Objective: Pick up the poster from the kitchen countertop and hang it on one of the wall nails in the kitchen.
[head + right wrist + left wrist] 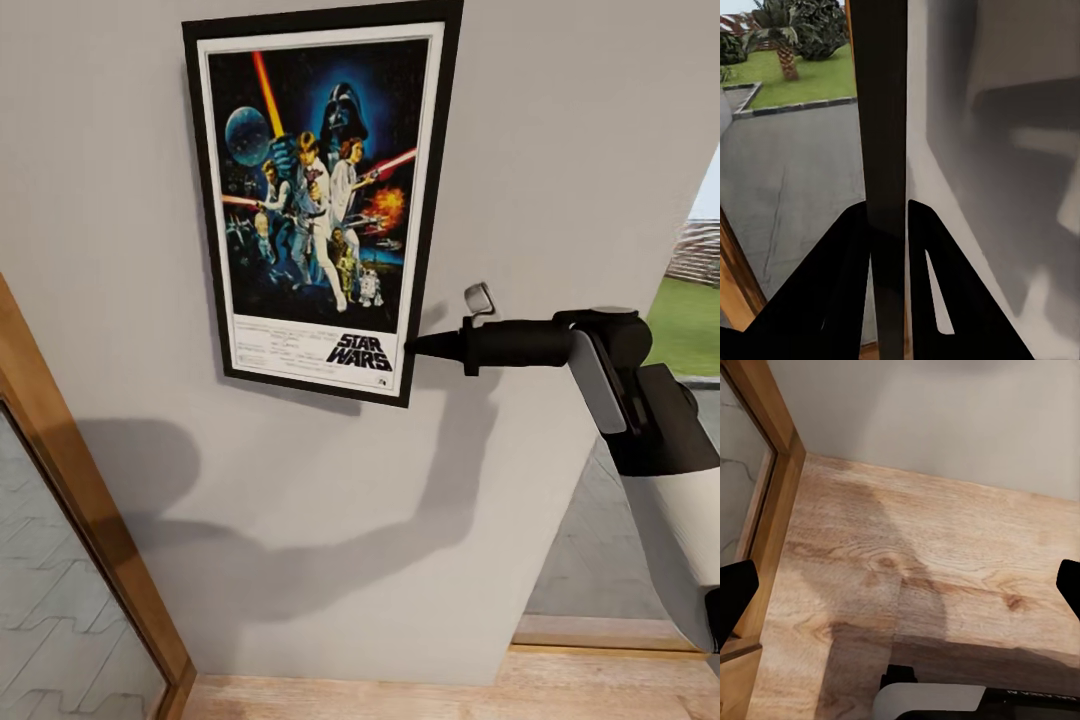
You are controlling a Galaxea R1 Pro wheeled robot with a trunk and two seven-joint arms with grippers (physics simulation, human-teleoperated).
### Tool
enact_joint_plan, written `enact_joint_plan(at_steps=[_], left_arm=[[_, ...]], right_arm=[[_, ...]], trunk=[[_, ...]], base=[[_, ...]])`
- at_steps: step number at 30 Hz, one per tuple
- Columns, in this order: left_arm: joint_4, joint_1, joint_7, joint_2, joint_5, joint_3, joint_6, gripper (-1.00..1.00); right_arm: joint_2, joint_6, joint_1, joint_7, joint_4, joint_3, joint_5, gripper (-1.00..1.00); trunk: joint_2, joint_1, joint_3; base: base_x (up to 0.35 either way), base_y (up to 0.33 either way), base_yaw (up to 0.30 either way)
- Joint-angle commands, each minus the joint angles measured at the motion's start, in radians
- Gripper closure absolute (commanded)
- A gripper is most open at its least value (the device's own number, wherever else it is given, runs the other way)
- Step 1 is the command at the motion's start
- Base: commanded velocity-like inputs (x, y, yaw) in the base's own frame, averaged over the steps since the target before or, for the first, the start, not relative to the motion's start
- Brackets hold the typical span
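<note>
The robot looks to be at the hanging step. The poster (322,195) is up flat against the grey wall (560,150), a bit tilted. The right gripper (418,347) pinches the poster's black frame edge, fingers (832,285) pressed on both sides. Next it likely must let go gently so the poster stays. The left gripper (900,585) hangs spread wide over the wooden floor (945,532), holding nothing.

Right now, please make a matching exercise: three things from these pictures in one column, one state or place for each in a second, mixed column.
1. poster
2. right gripper
3. left gripper

A. open, above the wooden floor
B. against the grey wall
C. shut on the black frame's edge

Pairs: 1-B, 2-C, 3-A
</note>
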Motion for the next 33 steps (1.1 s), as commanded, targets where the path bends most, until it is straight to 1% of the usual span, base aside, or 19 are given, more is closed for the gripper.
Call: enact_joint_plan(at_steps=[1, 5, 9, 14, 33], left_arm=[[-0.001, 0.000, -0.007, 0.000, 0.006, 0.002, 0.000, -1.00], [-0.001, 0.000, -0.007, 0.000, 0.006, 0.002, 0.000, -1.00], [-0.001, 0.000, -0.007, 0.000, 0.006, 0.002, 0.000, -1.00], [-0.001, 0.000, -0.007, 0.000, 0.006, 0.002, 0.000, -1.00], [-0.001, 0.000, -0.007, 0.000, 0.006, 0.003, 0.000, -1.00]], right_arm=[[-0.001, 0.004, -0.001, 0.000, -0.002, 0.001, -0.004, 1.00], [-0.001, 0.004, 0.002, 0.000, -0.006, 0.001, -0.004, 1.00], [-0.001, 0.004, 0.031, 0.000, -0.009, 0.001, -0.003, 1.00], [-0.001, 0.004, 0.041, -0.001, -0.009, 0.001, -0.002, 1.00], [-0.001, 0.003, 0.044, -0.002, -0.009, 0.001, -0.002, 1.00]], trunk=[[-0.002, 0.001, -0.002], [-0.002, 0.001, -0.002], [-0.002, 0.001, -0.002], [-0.002, 0.001, -0.002], [-0.002, 0.001, -0.002]], base=[[0.000, 0.000, 0.000], [0.000, 0.000, 0.000], [0.000, 0.000, 0.000], [0.000, 0.000, 0.000], [0.000, 0.000, 0.000]])
